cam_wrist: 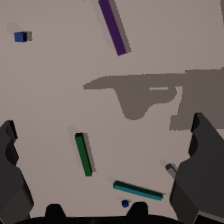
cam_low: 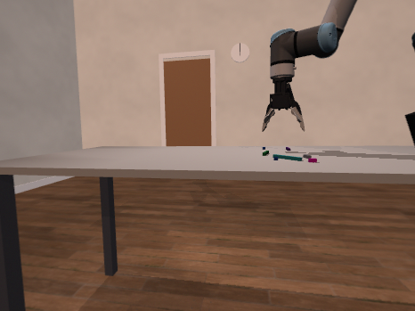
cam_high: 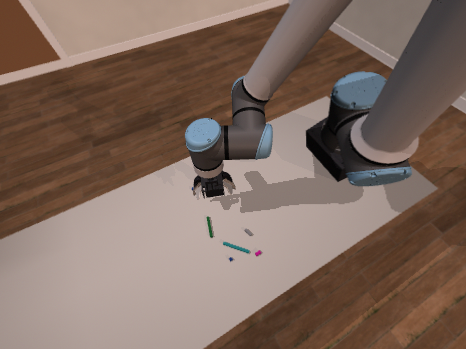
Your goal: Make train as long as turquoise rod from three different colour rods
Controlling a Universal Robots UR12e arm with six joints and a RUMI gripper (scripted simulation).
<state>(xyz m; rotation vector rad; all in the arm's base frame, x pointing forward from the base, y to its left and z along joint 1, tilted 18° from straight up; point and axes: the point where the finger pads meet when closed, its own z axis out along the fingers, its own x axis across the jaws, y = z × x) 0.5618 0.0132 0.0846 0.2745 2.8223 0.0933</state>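
Observation:
The turquoise rod [cam_high: 236,247] lies flat on the table and shows in the wrist view [cam_wrist: 138,190] at the bottom. A green rod [cam_high: 210,226] lies to its left, also in the wrist view [cam_wrist: 83,154]. A grey rod [cam_high: 248,232] and a magenta rod [cam_high: 258,253] lie near the turquoise rod's right end. A small blue rod [cam_high: 231,259] lies just in front of it. A purple rod [cam_wrist: 112,26] and a second blue rod [cam_wrist: 20,36] show at the top of the wrist view. My gripper [cam_low: 283,119] is open and empty, high above the table, behind the rods.
The arm's base [cam_high: 360,145] stands on the table at the right, and the arm's shadow [cam_high: 290,190] falls across the table behind the rods. The table's front edge [cam_low: 200,174] runs across the exterior view.

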